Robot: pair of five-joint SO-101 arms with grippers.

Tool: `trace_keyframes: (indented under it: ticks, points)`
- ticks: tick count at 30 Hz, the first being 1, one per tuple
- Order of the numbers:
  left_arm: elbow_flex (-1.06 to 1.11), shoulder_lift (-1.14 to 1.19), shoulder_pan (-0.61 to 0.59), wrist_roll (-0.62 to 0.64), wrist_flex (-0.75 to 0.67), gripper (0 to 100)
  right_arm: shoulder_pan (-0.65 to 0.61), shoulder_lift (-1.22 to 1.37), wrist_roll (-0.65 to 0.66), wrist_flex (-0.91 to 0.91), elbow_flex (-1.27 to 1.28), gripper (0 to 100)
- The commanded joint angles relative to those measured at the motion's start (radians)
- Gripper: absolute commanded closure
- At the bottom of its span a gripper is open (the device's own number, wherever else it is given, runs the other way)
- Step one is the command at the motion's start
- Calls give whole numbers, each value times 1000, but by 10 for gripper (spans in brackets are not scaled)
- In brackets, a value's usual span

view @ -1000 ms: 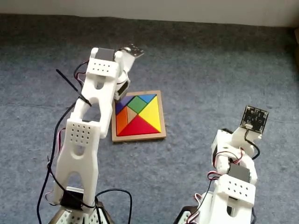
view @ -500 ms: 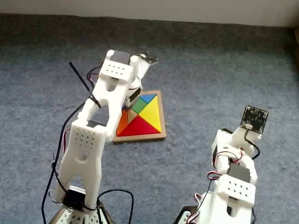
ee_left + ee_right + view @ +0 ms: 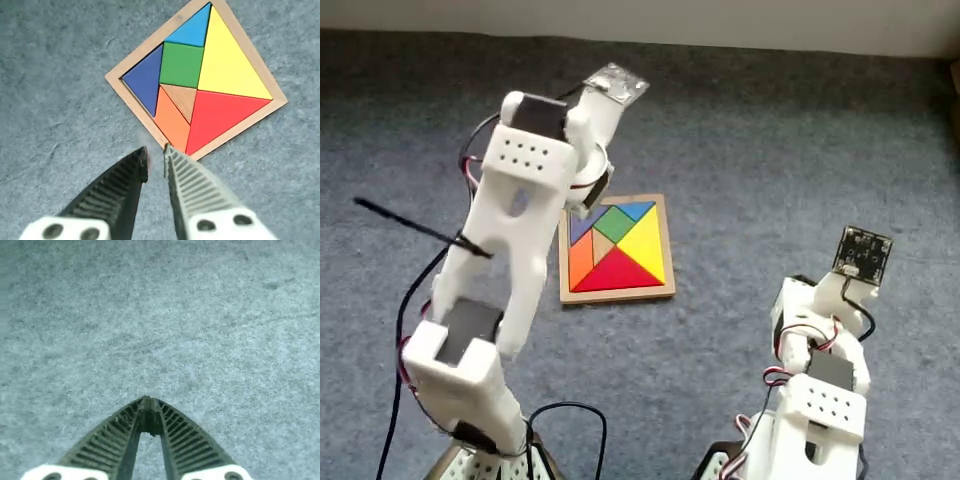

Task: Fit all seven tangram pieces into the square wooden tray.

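Since the earlier frame the left arm (image 3: 525, 190) had risen. The tray lay mid-carpet (image 3: 770, 150) with all seven pieces (image 3: 638, 245) seated, and the right arm (image 3: 820, 350) sat near right. At the left wrist, the left gripper (image 3: 156, 151) hung by the tray's left edge, fingers barely parted and empty. At the right wrist, the right gripper (image 3: 149, 402) was closed on nothing. The puzzle looked finished, so the next move called only for withdrawing without nudging the tray.

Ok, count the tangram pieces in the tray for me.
7, all flat inside the square wooden tray: yellow triangle and red triangle fill one half; light blue triangle, green square, dark blue triangle, tan triangle and orange parallelogram fill the other. None look hidden.
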Motion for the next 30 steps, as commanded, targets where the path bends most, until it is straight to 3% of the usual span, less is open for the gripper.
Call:
trace_keyframes:
  ticks: [1, 13, 19, 26, 30]
  points:
    - [189, -269, 28, 20, -107, 998, -19, -16, 14, -31, -7, 992]
    - [1026, -1099, 53, 26, -571, 995, -21, -18, 14, -22, -7, 992]
    - [1247, -1411, 36, 26, -634, 995, -22, -18, 14, 85, -15, 992]
    - [1425, -1641, -104, 94, -638, 995, -77, -22, 12, 91, -10, 993]
    - [1524, -1773, -185, 95, -654, 995, -91, -142, 12, 186, -8, 993]
